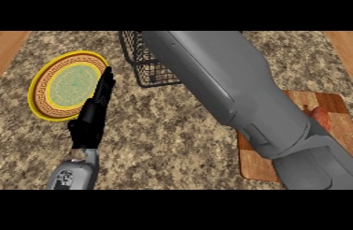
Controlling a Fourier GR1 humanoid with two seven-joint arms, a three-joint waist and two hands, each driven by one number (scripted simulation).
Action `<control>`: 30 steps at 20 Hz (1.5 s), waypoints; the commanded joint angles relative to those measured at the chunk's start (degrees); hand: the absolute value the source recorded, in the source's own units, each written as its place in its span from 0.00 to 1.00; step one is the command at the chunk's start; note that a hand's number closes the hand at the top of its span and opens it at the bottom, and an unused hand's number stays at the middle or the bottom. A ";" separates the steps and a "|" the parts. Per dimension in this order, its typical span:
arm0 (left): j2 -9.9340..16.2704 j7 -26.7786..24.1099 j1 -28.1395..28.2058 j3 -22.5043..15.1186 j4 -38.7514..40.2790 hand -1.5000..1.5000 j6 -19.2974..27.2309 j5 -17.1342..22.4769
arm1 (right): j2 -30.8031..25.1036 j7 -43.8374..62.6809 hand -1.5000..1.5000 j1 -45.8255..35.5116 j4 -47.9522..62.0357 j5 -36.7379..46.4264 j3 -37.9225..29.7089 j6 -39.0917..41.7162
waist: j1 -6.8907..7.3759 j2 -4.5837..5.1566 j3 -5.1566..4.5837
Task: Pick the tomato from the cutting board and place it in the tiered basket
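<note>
Head view over the granite desk (179, 131). Nearest the lower edge, the left hand (93, 114) rests at the view's left with its fingers straight and upright, holding nothing, its tips overlapping the rim of a yellow-bordered plate (69, 86) that lies farther back. At the view's right, the wooden cutting board (258, 163) sits largely beneath the right forearm (228, 93), which crosses the view diagonally from the lower right toward the far centre. A small reddish patch at the forearm's right edge, over the board, appears to be the tomato (322, 118); if so, it lies on the board and the pick is not yet made, though so little of it shows that this is a judgement only. Beyond, the black wire tiered basket (148, 68) stands at the far centre of the desk, its right portion covered by the forearm; nothing can be seen inside the exposed mesh. The right hand lies hidden past the forearm's far end, near or over the basket, so whether it is open, closed or carrying anything cannot be told. Placement in the basket cannot be confirmed.
</note>
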 commanded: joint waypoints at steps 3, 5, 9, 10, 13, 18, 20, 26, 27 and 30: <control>0.27 -0.78 2.18 -0.42 -1.90 0.50 -0.35 -0.13 | -1.61 -4.78 1.00 -0.38 10.03 0.85 -3.90 -5.44 | 0.33 0.17 0.02; 1.10 1.06 0.48 1.06 -1.77 0.50 -1.19 1.22 | -0.48 2.63 0.00 2.14 5.57 -1.76 -8.67 -14.35 | -0.11 0.06 0.09; -0.83 -2.17 2.59 -0.47 0.36 0.50 0.44 -0.26 | 0.23 -3.45 0.00 3.16 8.58 -3.78 -11.87 -18.75 | 0.22 0.31 0.04; -1.44 0.58 0.49 -1.27 0.02 0.50 1.32 -1.55 | 0.66 -3.71 0.00 4.21 7.71 -4.26 -12.43 -19.91 | -0.41 0.09 0.08; -1.15 -1.91 2.92 -1.33 -0.15 0.50 1.10 -1.49 | 0.39 -6.04 0.00 4.41 7.27 -5.21 -14.60 -23.60 | -0.42 -0.05 0.07; -0.37 -1.03 0.87 0.60 0.61 0.50 0.91 -0.60 | -2.50 -3.83 0.00 5.15 2.44 -4.57 -17.39 -33.98 | -1.83 -0.51 0.10; 0.18 0.01 2.16 0.48 -0.39 0.50 0.07 -0.19 | -4.58 -0.61 0.00 4.66 2.40 -3.57 -18.19 -34.37 | -1.82 -0.64 0.10; -0.65 1.15 2.06 1.23 -1.03 0.50 1.82 -0.39 | -7.03 2.36 0.00 14.99 -11.17 -5.91 -20.94 -35.16 | -4.60 -1.68 0.22; -0.06 -1.41 4.21 2.28 0.44 0.50 2.06 -0.25 | -7.78 -0.01 0.00 19.31 -14.46 -6.42 -20.98 -35.63 | -5.08 -1.70 0.22; 2.63 -0.14 5.24 4.69 -1.48 0.50 -0.35 2.21 | -10.70 0.05 0.00 25.44 -24.50 -9.09 -21.88 -30.56 | -6.20 -2.20 0.24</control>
